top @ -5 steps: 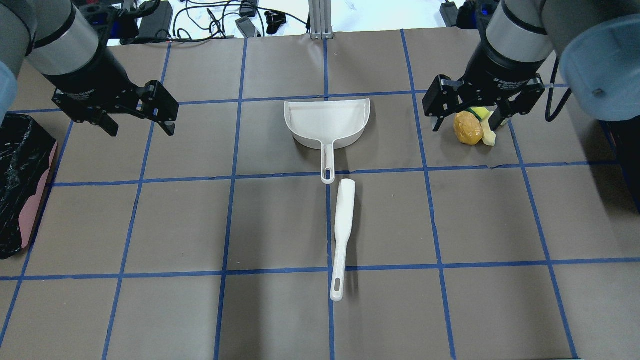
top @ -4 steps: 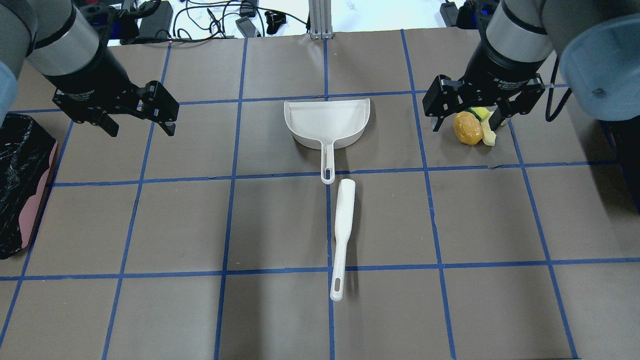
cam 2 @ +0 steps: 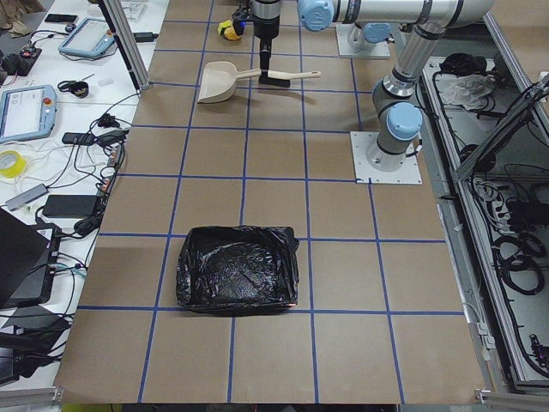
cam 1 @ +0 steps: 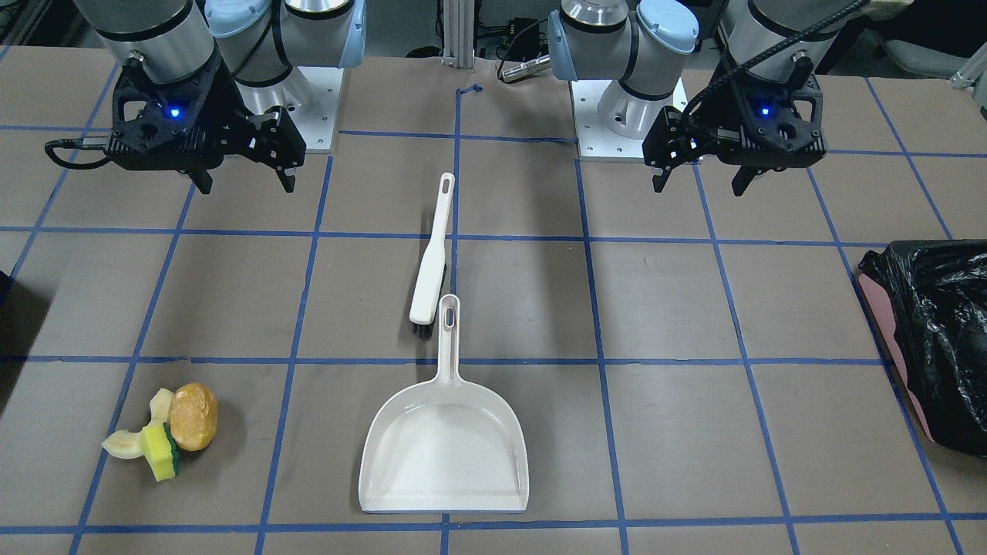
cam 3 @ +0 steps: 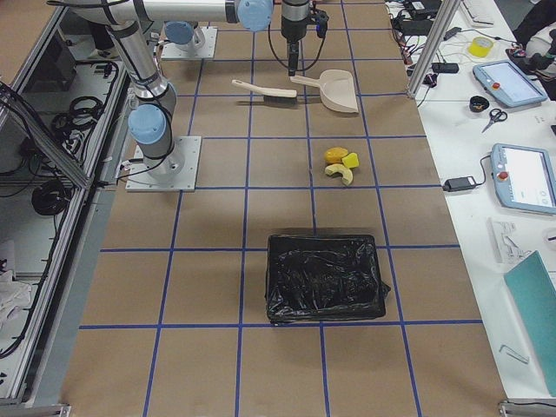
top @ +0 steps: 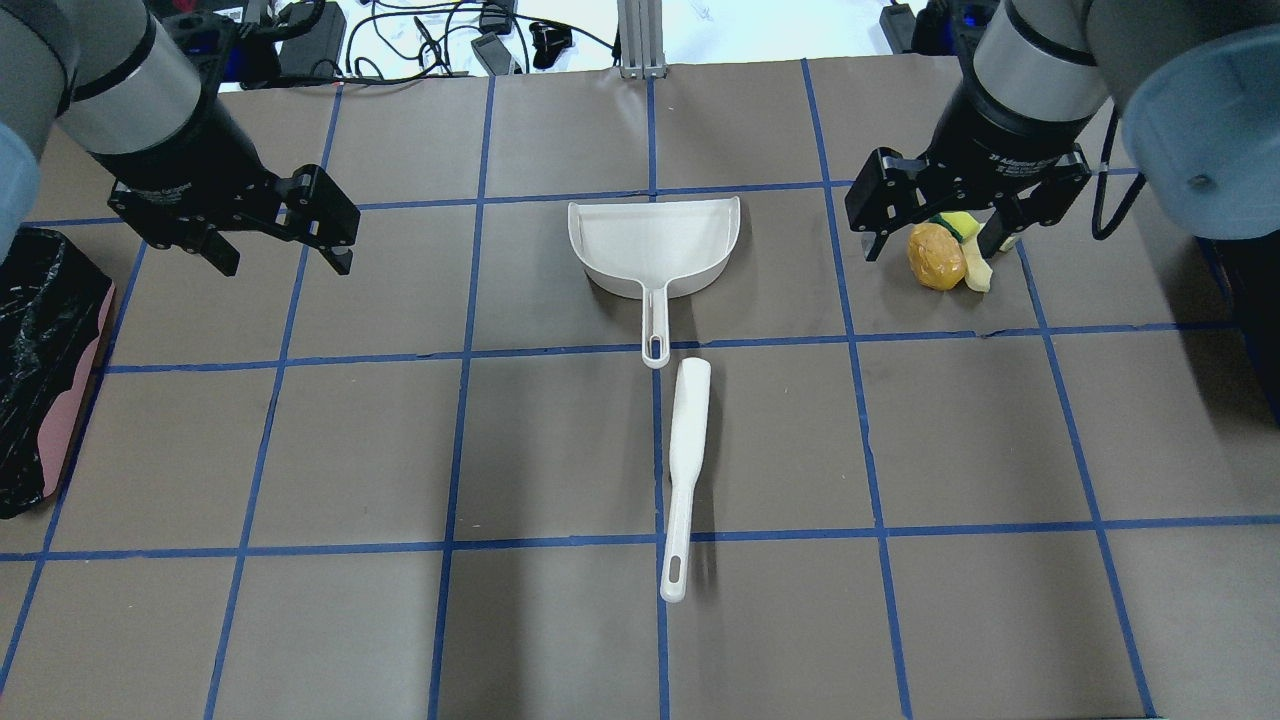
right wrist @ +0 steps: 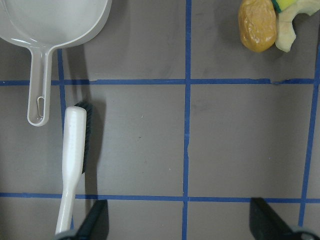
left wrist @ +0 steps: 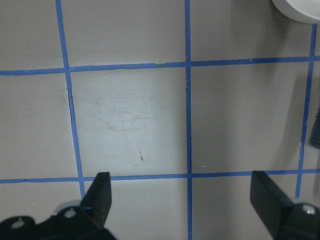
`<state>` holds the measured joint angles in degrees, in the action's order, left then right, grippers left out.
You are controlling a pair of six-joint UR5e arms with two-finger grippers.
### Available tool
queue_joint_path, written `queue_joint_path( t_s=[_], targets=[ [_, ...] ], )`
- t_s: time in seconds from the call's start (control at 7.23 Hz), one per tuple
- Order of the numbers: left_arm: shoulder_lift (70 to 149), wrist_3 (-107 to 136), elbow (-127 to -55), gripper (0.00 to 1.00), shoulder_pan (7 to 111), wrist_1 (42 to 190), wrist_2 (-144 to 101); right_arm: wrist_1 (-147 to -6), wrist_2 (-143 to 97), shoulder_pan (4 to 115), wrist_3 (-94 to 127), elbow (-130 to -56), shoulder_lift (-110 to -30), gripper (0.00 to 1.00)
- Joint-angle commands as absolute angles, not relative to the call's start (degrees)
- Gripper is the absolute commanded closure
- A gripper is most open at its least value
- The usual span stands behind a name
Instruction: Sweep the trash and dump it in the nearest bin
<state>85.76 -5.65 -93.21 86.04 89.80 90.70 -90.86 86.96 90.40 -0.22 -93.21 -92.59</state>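
Note:
The trash lies at the far right of the overhead view: a brown-orange lump (top: 936, 256), pale yellow peel pieces (top: 978, 274) and a yellow sponge with green backing (top: 958, 226). The cluster also shows in the front-facing view (cam 1: 193, 416) and the right wrist view (right wrist: 257, 25). The white dustpan (top: 655, 240) lies mid-table with its handle toward the white brush (top: 685, 470). My right gripper (top: 932, 250) hangs open and empty above the table on the robot's side of the trash. My left gripper (top: 284, 262) hangs open and empty over bare table at the left.
A bin lined with a black bag (top: 40, 370) stands at the table's left end. Another black-lined bin (cam 3: 326, 278) stands at the right end, close to the trash. The table is brown paper with a blue tape grid (top: 650, 350).

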Motion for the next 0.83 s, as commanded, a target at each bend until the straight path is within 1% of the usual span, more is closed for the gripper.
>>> queue_joint_path(
  t_s=[0.0,0.69],
  targets=[
    [85.8,-5.5,-93.2,0.00,86.0,89.7,91.2,-91.0,86.7,90.4,-0.4,-92.7,-92.7,0.00],
    [86.8,-6.4,-93.3,0.00,85.6,89.2,91.3,-91.0,86.6,90.4,-0.8,-92.7,-92.5,0.00]
  ],
)
